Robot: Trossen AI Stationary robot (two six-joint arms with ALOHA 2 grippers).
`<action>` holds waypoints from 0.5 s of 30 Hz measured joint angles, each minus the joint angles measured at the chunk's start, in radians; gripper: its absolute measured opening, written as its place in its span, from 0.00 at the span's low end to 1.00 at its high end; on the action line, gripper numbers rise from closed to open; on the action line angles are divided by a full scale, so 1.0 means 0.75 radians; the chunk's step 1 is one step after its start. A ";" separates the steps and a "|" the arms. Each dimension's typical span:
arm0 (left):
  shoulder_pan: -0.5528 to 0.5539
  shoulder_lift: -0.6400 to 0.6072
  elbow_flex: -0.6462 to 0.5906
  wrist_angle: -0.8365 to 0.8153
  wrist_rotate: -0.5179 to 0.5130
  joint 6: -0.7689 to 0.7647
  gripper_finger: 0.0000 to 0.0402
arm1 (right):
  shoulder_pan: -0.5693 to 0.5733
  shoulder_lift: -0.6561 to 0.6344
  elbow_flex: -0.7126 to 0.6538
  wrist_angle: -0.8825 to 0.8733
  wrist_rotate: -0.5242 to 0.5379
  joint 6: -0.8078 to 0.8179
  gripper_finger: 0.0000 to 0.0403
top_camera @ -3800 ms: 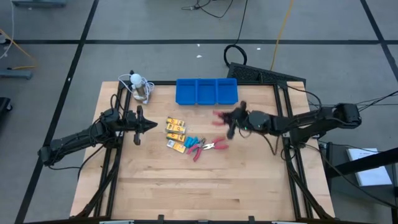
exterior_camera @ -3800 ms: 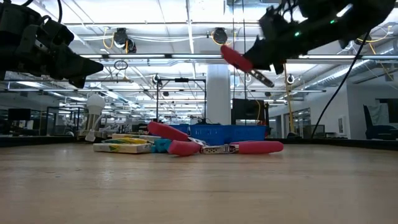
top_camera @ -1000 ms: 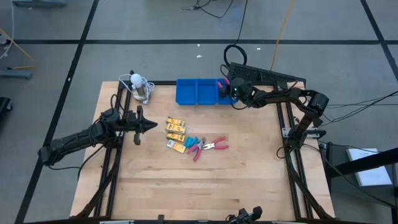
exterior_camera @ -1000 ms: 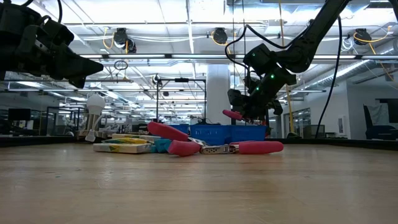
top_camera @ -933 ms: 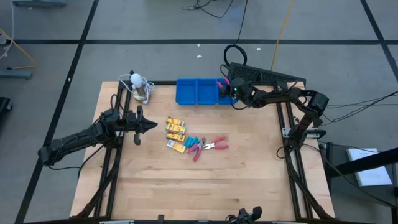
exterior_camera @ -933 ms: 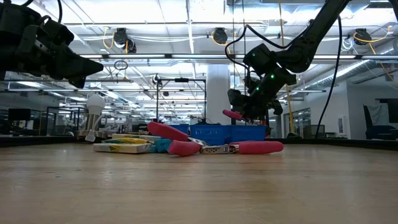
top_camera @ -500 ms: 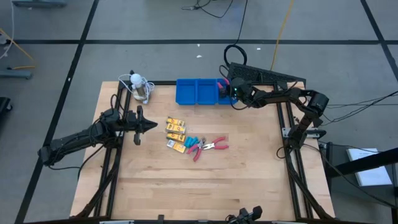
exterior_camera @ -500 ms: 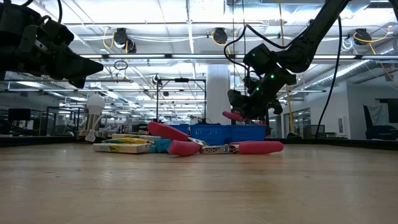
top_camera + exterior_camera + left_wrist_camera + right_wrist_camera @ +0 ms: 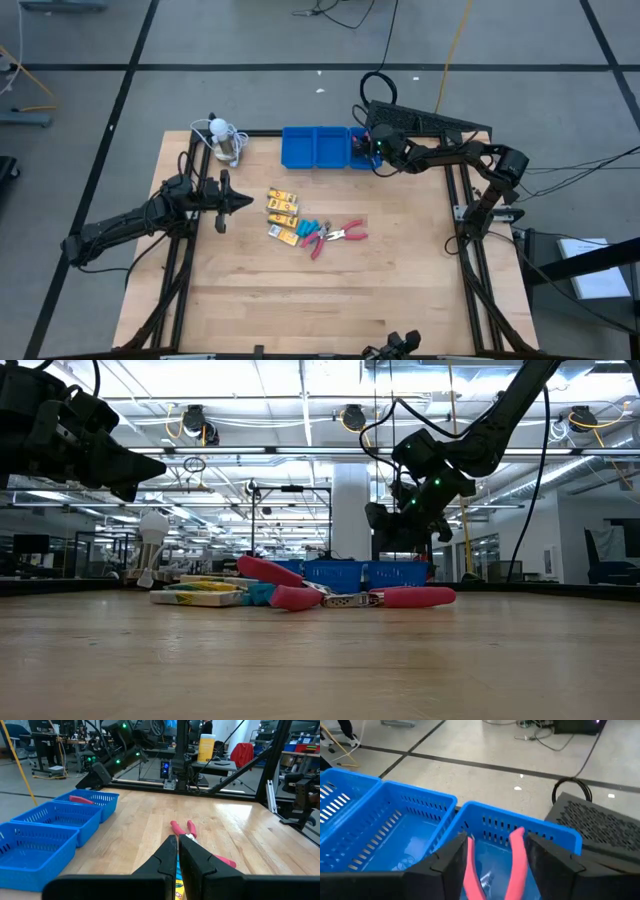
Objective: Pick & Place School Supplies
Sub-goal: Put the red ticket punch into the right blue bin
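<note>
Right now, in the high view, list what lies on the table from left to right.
Left gripper → white round object with its coiled cable → yellow-orange packets → light-blue pieces → red-handled tool → right gripper over the blue tray's right compartment.

Grey taped floor (image 9: 250, 40), ceiling lights (image 9: 300, 380)

Dark fingers (image 9: 451, 857) spread wide over the blue slotted plastic tray (image 9: 415, 827); red-pink-handled pliers (image 9: 492, 867) lie in its end compartment between them.
</note>
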 joint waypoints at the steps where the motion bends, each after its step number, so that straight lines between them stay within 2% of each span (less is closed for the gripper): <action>1: -0.001 0.000 0.000 0.000 0.000 0.000 0.05 | 0.001 0.000 0.000 0.022 -0.004 -0.017 0.49; 4: 0.000 0.000 0.000 0.000 0.000 0.000 0.05 | 0.017 -0.001 0.000 0.112 -0.060 -0.087 0.50; 9: 0.000 0.000 0.000 0.000 0.000 0.000 0.05 | 0.076 -0.001 0.000 0.241 -0.285 -0.219 0.50; 15: 0.000 0.000 0.000 0.000 0.000 0.000 0.05 | 0.217 -0.001 0.000 0.240 -0.653 -0.383 0.51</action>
